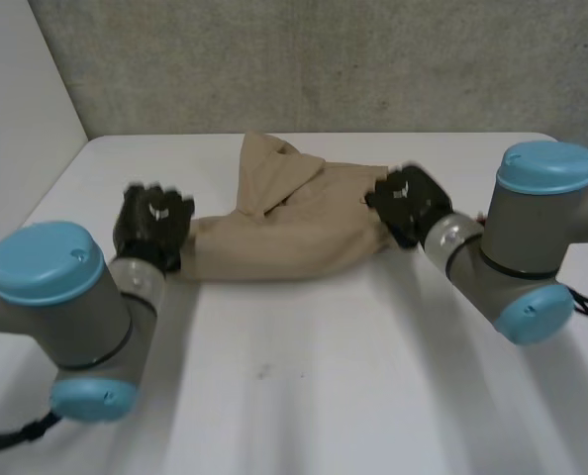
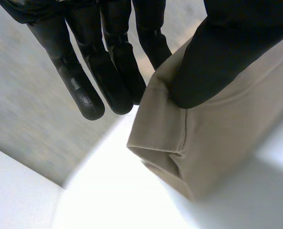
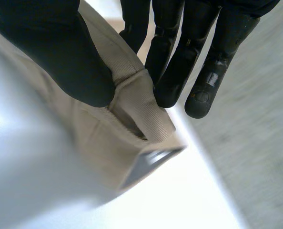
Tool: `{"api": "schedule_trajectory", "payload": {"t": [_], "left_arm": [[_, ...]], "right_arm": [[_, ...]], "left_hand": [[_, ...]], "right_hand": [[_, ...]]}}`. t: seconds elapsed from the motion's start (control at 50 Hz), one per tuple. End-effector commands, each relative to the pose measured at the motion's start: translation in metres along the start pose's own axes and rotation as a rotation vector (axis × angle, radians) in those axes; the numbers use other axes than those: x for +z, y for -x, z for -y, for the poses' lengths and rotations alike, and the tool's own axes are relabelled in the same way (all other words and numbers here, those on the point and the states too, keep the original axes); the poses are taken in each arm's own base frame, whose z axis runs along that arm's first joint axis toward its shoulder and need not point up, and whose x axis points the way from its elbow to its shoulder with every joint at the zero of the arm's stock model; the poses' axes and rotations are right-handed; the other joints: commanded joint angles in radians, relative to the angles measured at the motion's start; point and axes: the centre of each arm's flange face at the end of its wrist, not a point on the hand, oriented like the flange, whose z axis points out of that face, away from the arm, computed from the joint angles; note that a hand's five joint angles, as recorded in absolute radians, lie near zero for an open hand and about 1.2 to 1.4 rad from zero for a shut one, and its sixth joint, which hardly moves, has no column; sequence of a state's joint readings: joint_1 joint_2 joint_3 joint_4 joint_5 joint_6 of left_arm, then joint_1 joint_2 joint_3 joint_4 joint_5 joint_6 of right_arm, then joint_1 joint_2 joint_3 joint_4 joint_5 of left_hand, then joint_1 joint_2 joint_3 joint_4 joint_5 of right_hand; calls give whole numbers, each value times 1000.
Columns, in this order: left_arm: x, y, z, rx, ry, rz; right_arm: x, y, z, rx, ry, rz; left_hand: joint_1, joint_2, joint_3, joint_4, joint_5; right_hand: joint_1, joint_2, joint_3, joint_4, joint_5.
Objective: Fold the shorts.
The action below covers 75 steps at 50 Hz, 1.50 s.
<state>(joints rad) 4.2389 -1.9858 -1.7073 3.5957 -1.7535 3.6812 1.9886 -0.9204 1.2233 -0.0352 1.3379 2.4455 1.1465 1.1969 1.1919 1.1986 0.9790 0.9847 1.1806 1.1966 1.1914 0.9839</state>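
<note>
The tan shorts (image 1: pixel 294 223) lie bunched across the far middle of the white table (image 1: pixel 304 386), one flap folded up toward the back. My left hand (image 1: pixel 151 224) holds their left end. In the left wrist view its thumb (image 2: pixel 217 52) presses the tan cloth (image 2: pixel 213 143) against the fingers (image 2: pixel 108 71), pinching a corner. My right hand (image 1: pixel 407 203) holds the right end. In the right wrist view its thumb (image 3: pixel 55 52) and fingers (image 3: pixel 179 62) pinch a hemmed edge of the cloth (image 3: pixel 132 105). Both ends seem lifted a little off the table.
A grey wall (image 1: pixel 324 59) rises behind the table's far edge. A white panel (image 1: pixel 17 99) stands at the left. The near half of the table is bare between my two arms.
</note>
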Motion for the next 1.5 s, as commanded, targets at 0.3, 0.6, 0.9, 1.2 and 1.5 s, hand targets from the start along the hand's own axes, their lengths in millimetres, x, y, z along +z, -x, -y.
{"api": "schedule_trajectory", "payload": {"t": [0.3,0.6,0.9,1.2,1.5], "left_arm": [[-150,7,-2,64,291,-278],[-188,37,69,114,-7,-223],[-140,16,65,128,-16,-201],[19,2,36,128,-22,-25],[58,108,233,35,-827,611]], "right_arm": [[-119,20,-7,150,352,278],[-174,-10,48,15,214,184],[-159,-24,53,32,185,135],[-44,-32,8,-2,233,108],[-6,-178,184,-158,-659,-741]], "left_hand": [[250,199,204,198,243],[250,199,204,198,243],[250,199,204,198,243],[250,199,204,198,243],[250,199,204,198,243]], "right_hand": [[412,216,200,205,238],[412,216,200,205,238],[412,216,200,205,238],[412,216,200,205,238],[412,216,200,205,238]]}}
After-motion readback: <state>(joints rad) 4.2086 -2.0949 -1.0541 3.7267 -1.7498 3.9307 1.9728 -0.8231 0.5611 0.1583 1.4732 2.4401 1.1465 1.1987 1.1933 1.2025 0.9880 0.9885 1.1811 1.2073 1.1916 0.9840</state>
